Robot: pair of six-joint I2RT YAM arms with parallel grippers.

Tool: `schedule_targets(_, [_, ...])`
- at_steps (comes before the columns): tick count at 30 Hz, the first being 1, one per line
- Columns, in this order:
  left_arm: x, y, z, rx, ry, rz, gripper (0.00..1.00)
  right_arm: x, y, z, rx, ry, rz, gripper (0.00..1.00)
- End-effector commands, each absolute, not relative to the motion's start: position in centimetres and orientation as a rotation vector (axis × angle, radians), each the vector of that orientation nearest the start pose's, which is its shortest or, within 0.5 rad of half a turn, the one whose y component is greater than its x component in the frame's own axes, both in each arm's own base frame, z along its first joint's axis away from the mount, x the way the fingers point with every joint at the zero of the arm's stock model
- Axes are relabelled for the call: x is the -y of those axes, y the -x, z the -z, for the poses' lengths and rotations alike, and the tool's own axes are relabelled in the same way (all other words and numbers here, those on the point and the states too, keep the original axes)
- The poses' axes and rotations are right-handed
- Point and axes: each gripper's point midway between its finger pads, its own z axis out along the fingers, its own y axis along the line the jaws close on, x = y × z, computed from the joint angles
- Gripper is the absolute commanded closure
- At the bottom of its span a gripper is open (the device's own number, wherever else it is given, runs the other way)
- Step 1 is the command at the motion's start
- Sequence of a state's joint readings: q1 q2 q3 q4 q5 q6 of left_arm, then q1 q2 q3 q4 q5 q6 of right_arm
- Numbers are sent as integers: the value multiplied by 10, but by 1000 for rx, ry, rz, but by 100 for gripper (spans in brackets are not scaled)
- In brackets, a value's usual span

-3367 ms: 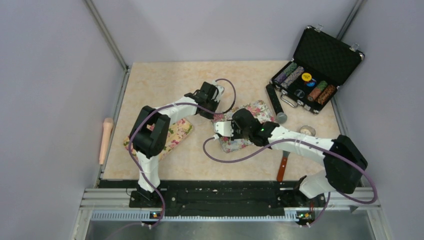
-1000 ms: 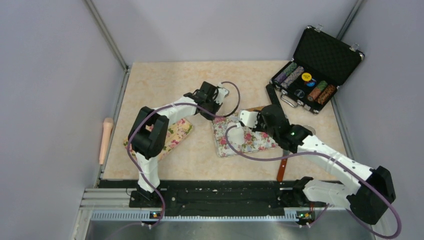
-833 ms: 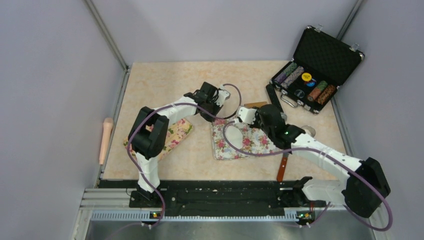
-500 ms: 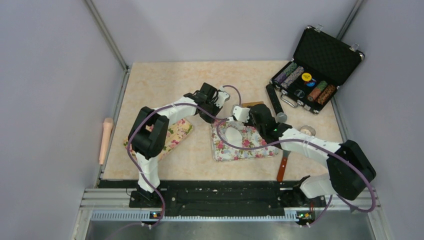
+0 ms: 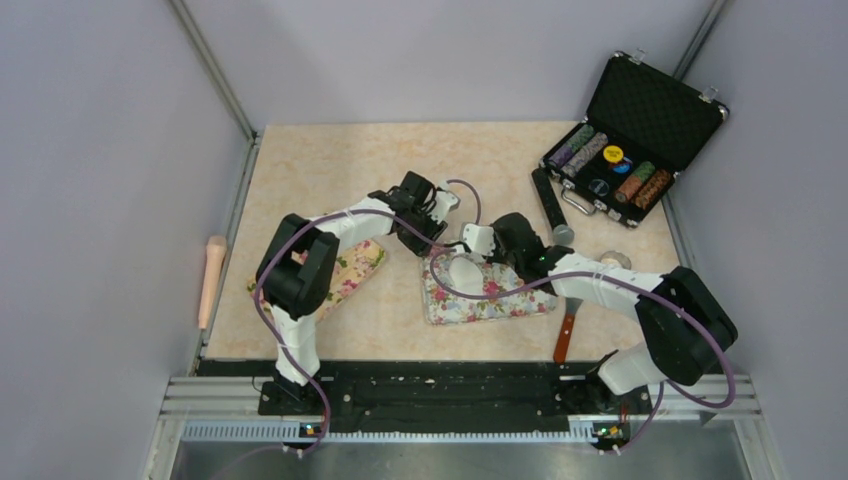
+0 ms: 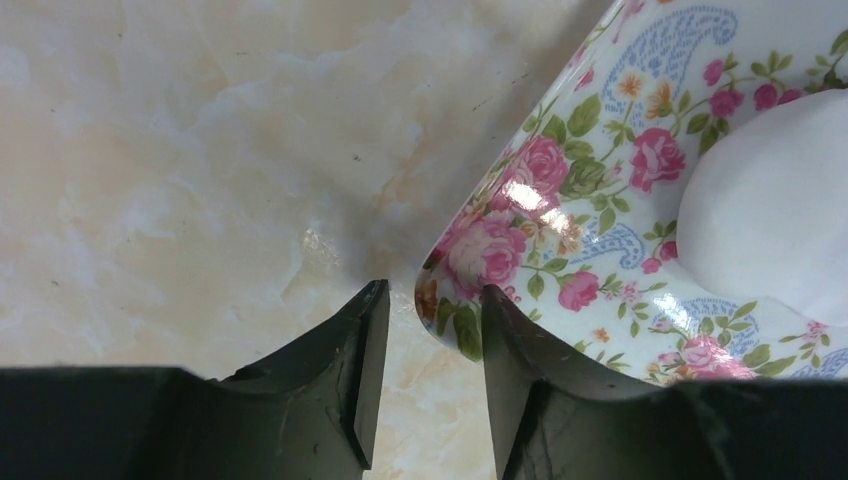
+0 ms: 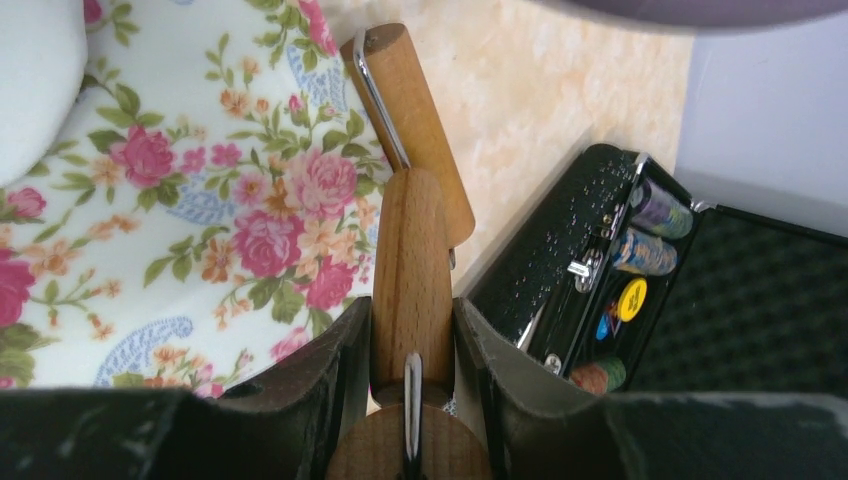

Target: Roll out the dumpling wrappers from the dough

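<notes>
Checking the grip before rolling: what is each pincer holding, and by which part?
The right pincer clamps the wooden roller by its handle; the left pincer is open at the corner of the floral tray, holding nothing.

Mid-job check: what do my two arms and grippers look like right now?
The left arm and right arm have white links, black joints and purple cables. A green light glows near the right wrist. The left gripper and right gripper each have two black wedge-shaped fingers.

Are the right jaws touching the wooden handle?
Touching. The right wrist view shows the wooden handle pinched between both jaws of the right gripper, no gap either side.
</notes>
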State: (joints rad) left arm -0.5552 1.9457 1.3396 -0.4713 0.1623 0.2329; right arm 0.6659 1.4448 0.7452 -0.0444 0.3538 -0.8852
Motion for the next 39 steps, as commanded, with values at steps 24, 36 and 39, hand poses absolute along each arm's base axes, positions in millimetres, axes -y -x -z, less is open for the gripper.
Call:
schedule_targets(24, [232,-345,-131,-2239,-1001,537,30,-155,-286,-77,-1896,1604,222,44])
schedule_targets(36, [199,-343,-161,-2207,-907,494,30,-130,-253,-125,-1881,1542,213,28])
schedule_targets(39, [173,-352,-171,-2205,-819,377,30,-117,-253,-137,-1861,1460,275,28])
